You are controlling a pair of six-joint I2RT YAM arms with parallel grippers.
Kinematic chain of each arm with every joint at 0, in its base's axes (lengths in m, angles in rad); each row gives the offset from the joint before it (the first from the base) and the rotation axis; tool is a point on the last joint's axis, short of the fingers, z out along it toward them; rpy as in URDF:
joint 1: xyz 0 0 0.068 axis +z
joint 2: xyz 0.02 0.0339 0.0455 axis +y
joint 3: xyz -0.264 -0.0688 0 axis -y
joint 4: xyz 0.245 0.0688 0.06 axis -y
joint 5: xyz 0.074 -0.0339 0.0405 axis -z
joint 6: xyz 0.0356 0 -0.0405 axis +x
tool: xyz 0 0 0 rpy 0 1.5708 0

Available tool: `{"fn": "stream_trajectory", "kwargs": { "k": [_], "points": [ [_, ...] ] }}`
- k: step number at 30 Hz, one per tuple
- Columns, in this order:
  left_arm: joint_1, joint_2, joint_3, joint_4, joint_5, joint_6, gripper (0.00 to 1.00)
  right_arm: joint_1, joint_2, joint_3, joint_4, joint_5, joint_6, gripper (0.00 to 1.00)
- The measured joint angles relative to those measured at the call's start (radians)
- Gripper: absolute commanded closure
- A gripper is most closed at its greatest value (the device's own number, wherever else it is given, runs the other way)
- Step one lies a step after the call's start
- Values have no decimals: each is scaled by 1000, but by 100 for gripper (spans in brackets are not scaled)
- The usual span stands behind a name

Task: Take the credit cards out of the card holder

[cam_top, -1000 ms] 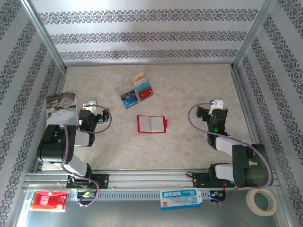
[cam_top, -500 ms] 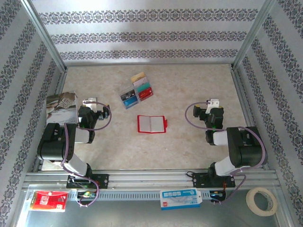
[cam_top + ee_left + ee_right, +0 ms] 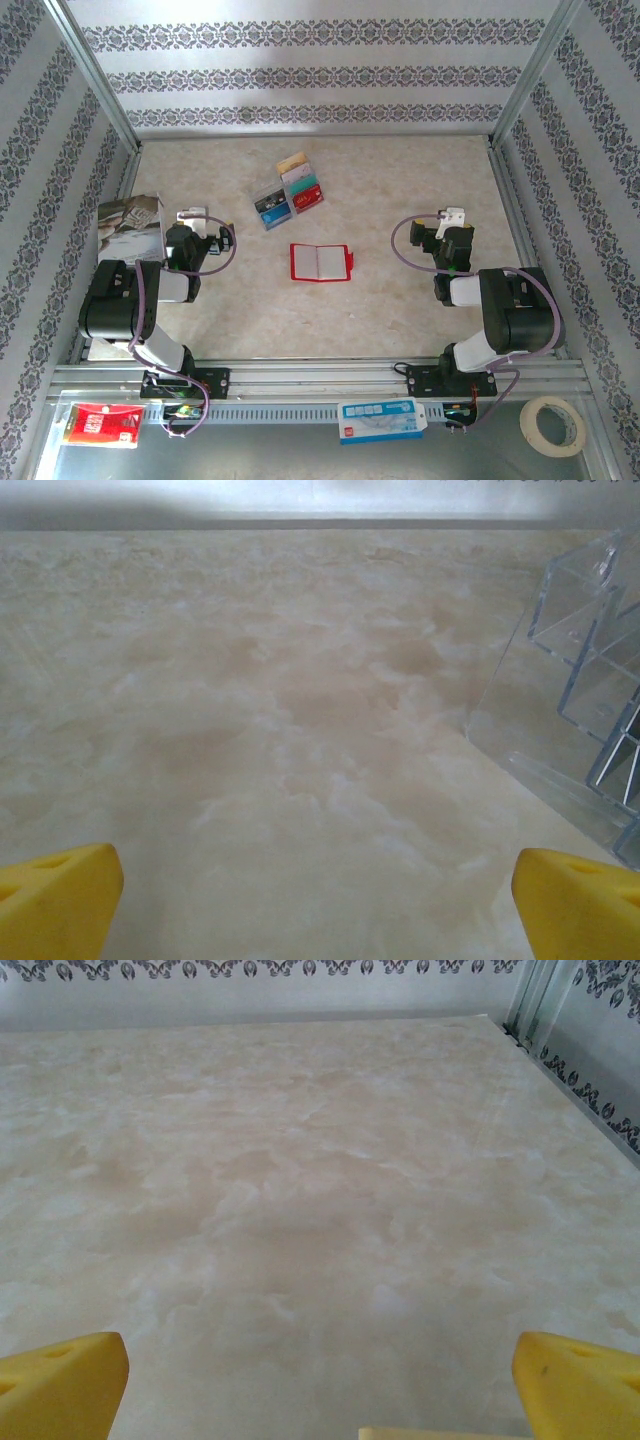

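The red card holder (image 3: 320, 262) lies open and flat at the table's middle, pale inside facing up, tab to the right. Behind it, several credit cards (image 3: 298, 184) stand in a clear plastic rack on the table: tan, grey, teal, red, and a blue one (image 3: 272, 206). My left gripper (image 3: 190, 214) sits low at the left, open, well left of the holder. My right gripper (image 3: 455, 216) sits low at the right, open too. In each wrist view only bare table lies between the yellow fingertips (image 3: 60, 900) (image 3: 62, 1385).
A printed magazine (image 3: 130, 225) lies at the left edge beside the left arm. The clear plastic rack (image 3: 585, 730) stands behind and to the right of the left gripper. On the front ledge sit a red-and-white packet (image 3: 100, 423), a blue-and-white packet (image 3: 380, 418) and a tape roll (image 3: 552, 425).
The right arm has moved at the elbow, and the gripper has barely shifted. The left gripper has edged slightly away from the base. Both stay open.
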Motion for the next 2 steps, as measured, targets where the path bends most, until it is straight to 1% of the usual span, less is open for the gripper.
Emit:
{"fn": "stream_trajectory", "kwargs": {
  "k": [2],
  "points": [
    [0,0,2,-1,0,0,0,0,0,0,0,0,0,2]
  ]
}}
